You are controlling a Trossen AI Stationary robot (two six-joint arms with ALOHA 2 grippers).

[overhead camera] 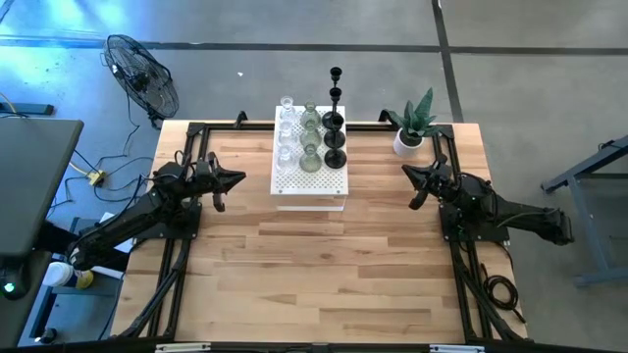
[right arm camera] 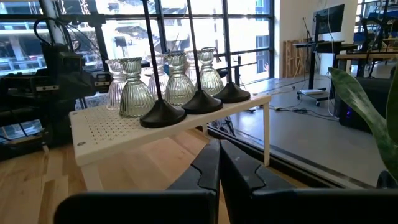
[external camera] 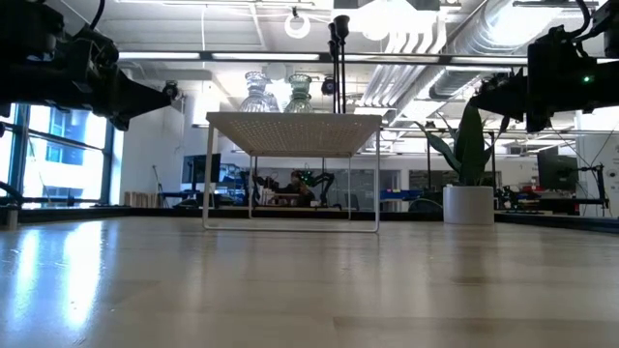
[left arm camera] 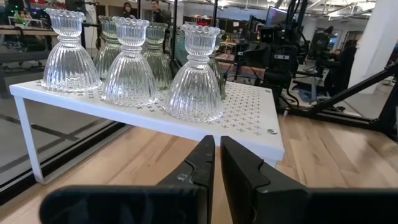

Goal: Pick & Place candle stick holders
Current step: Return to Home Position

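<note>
Since both arms hung off the work, we logged the set as it stood. All candle stick holders (right arm camera: 186, 87) stood on the white perforated shelf (overhead camera: 309, 186) at the middle of the desk's (overhead camera: 324, 275) far edge. They were in three rows: clear glass holders (left arm camera: 130, 68) toward the left edge, greenish glass holders (overhead camera: 310, 159) in the middle, and black holders (right arm camera: 163, 114) toward the right edge.

The left gripper (overhead camera: 235, 179) hovered above the desk between the shelf and the left edge. Its fingers (left arm camera: 199, 165) were drawn almost together, with only a slit between them, and held nothing. The right gripper (overhead camera: 410, 175) hovered between the shelf and the right edge, near the potted plant (overhead camera: 417, 116) at the far right corner. Its fingers (right arm camera: 208, 165) were likewise nearly closed and empty.

Handling notes (our judgement):
- Glass pieces looked rigid, fragile and fairly heavy for their size, and the ribbed skirts were likely slippery. We would take hold at the narrow waist under the scalloped cup, with modest force.
- Black pieces looked stiff and light but prone to tipping because of the tall thin stems. We would grip low on the stem, just above the round base.
- Neighbours stood close together, so we judged any approach should come in along the rows.
</note>
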